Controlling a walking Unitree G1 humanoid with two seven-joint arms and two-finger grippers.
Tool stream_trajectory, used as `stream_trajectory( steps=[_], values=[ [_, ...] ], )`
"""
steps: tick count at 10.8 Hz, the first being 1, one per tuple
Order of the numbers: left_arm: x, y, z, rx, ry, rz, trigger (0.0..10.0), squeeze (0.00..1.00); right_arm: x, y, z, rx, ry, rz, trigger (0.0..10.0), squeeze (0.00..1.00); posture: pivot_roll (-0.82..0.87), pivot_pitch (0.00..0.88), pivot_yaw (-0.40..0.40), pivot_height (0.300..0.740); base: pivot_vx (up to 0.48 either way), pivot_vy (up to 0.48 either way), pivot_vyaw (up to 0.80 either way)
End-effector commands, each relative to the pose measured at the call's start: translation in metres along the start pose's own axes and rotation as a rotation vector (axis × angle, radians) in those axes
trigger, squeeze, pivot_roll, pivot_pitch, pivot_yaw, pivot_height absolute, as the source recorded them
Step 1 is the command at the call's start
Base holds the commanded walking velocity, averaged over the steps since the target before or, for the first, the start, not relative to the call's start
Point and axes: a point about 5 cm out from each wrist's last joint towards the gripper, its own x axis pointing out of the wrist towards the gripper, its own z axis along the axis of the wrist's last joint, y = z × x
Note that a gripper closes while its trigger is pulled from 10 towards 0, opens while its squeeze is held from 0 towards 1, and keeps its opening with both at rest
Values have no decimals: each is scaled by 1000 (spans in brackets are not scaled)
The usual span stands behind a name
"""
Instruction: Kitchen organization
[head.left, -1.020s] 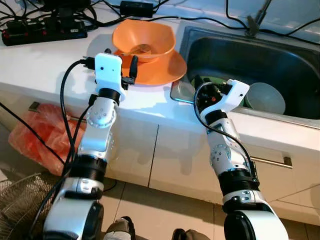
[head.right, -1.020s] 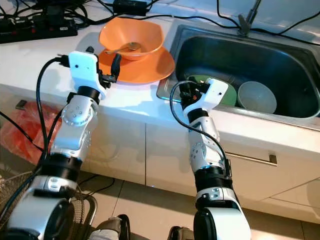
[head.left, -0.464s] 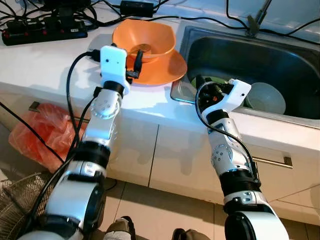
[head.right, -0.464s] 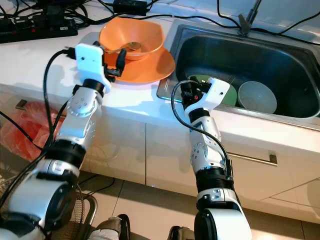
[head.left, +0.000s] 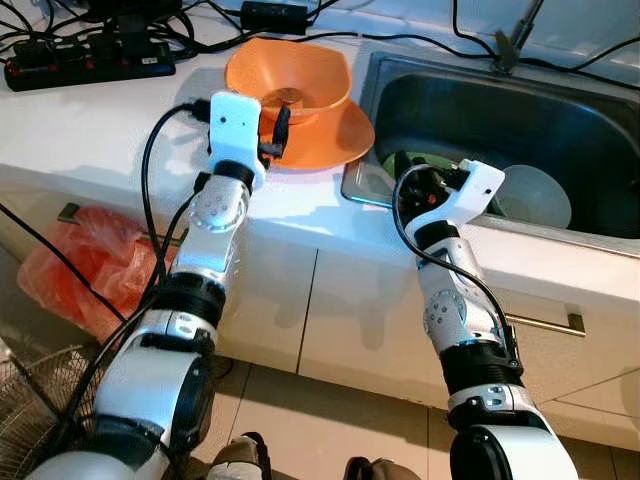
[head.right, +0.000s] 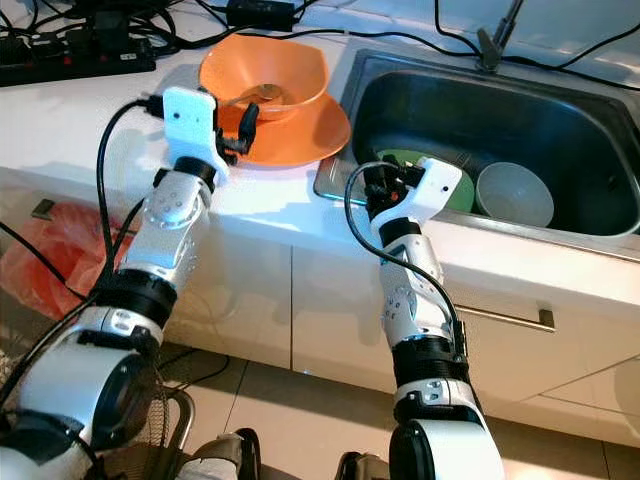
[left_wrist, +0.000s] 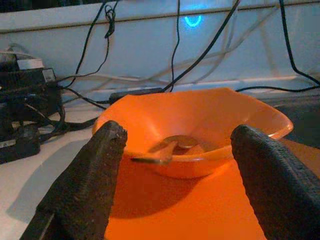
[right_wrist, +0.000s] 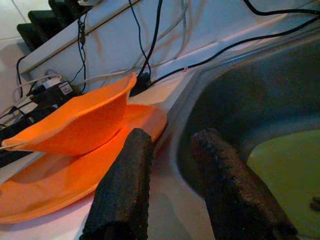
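An orange bowl (head.left: 292, 72) with a metal spoon (left_wrist: 155, 156) in it stands on an orange plate (head.left: 325, 140) on the white counter, left of the sink. My left gripper (head.left: 272, 128) hovers at the plate's near left rim, open, its fingers (left_wrist: 90, 180) wide apart and framing the bowl. My right gripper (head.left: 406, 175) sits at the sink's front left corner, open by a narrow gap with nothing between its fingers (right_wrist: 125, 185). In the sink (head.left: 560, 90) lie a green plate (head.right: 462, 193) and a white bowl (head.right: 513, 193).
A black power strip (head.left: 90, 60) and cables run along the back of the counter (head.left: 80, 130). An orange plastic bag (head.left: 75, 270) hangs from a cabinet handle at the left, and a wire fan grille (head.left: 35, 400) stands below it. Cabinet fronts with a handle (head.left: 545, 322) are below.
My left gripper has moved forward and to the right, closer to the orange plate and bowl. The right arm has barely shifted.
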Motion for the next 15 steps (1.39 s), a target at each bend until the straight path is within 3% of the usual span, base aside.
stream_trajectory(
  steps=[1,2,3,4,6,15],
  values=[
    [3,-3,3,4,-8,-4,10000,0,-2,-4,2,2,0,-16,10000,0,40,123,-78,740,0,0,0],
    [4,-3,3,2,-6,-1,8157,0,-2,-5,2,3,-1,-19,10000,0,38,123,-77,740,0,0,0],
    [4,-4,3,-3,-3,3,3529,0,-2,-6,2,4,-1,-23,10000,0,40,122,-77,740,0,0,0],
    [5,-4,3,-5,-5,6,902,0,-2,-6,2,5,0,-25,10000,0,42,121,-78,740,0,0,0],
    [6,-4,4,-7,-8,15,0,0,-2,-6,2,8,3,-28,10000,0,43,119,-80,740,0,0,0],
    [6,-3,2,-4,4,28,0,0,-2,-6,1,12,14,-27,10000,0,45,111,-81,740,0,0,0]
  ],
)
